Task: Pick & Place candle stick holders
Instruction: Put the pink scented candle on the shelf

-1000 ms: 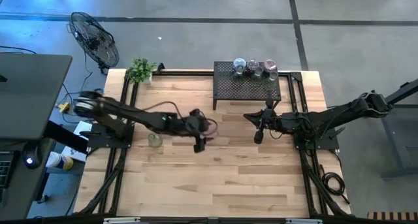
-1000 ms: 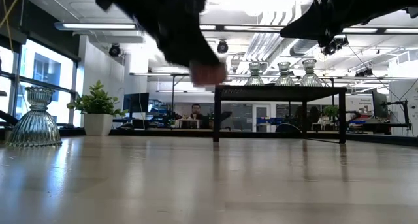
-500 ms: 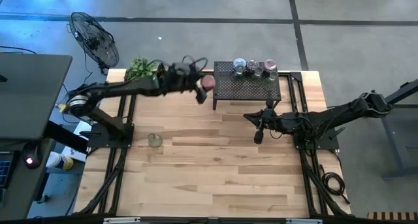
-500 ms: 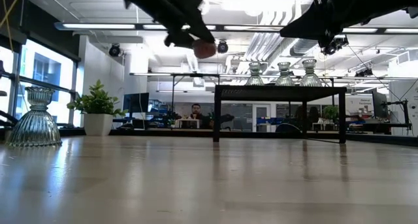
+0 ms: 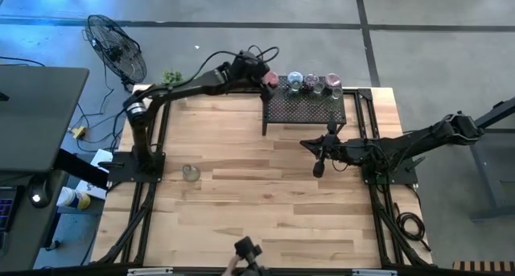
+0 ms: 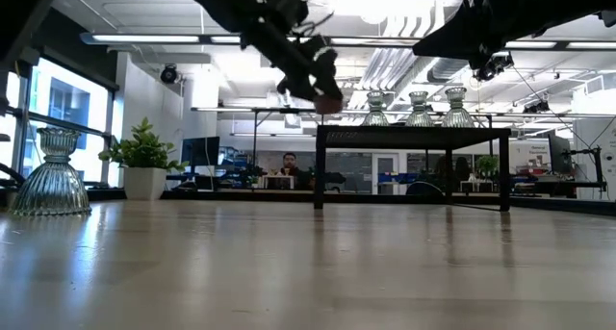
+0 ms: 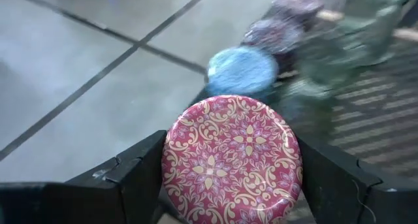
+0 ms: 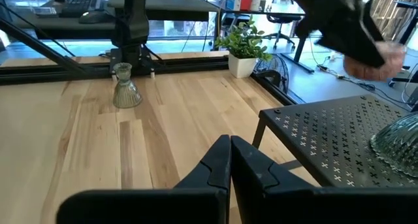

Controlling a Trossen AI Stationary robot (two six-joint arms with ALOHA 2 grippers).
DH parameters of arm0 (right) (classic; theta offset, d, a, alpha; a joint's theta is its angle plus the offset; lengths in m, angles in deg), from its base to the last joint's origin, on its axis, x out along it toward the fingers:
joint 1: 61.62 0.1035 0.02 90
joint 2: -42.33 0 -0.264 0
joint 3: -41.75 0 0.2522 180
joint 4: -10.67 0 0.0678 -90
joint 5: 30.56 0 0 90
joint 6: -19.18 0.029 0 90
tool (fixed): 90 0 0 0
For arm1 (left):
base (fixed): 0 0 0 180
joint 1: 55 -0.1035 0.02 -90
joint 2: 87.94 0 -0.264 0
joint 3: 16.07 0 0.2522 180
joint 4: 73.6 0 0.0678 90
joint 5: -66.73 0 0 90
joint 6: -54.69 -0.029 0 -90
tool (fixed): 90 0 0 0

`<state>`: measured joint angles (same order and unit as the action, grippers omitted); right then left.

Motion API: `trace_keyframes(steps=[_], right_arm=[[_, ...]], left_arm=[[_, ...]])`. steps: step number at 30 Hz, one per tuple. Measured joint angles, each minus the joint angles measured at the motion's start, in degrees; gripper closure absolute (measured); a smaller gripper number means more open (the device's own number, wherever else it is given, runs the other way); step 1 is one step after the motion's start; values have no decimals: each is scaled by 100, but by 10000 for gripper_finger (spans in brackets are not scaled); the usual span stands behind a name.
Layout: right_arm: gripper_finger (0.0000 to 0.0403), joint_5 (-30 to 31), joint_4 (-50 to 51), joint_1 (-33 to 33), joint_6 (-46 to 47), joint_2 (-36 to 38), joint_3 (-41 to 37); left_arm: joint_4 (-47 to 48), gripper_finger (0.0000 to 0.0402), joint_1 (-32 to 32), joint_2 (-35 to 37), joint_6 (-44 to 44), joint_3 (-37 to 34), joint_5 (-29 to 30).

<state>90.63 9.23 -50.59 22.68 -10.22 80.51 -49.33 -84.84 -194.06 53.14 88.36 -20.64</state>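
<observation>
floor [image 5: 241, 35]: grey concrete | ceiling lights [image 6: 144, 38]: lit strips | window [image 6: 67, 109]: bright | fan [image 5: 117, 47]: floor-standing

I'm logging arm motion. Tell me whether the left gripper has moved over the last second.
Yes. The left gripper, holding the pink holder, went from mid-table up to the black mesh rack's left end. The right gripper waits beside the rack.

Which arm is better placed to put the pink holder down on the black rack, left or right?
Left. Its claw already grips the pink holder at the black rack's left edge. The right claw is shut and empty over the table in front of the rack.
</observation>
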Motion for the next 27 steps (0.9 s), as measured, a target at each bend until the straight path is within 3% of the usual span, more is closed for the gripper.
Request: trace_keyframes(steps=[10,27], right_arm=[[401,1,-4,1,-100,0,0],[402,0,-7,0,-83,0,0]], left_arm=[[-76,112,-320,-655,-31,337,-310],[-429,112,-317,-943,51,341,-661]])
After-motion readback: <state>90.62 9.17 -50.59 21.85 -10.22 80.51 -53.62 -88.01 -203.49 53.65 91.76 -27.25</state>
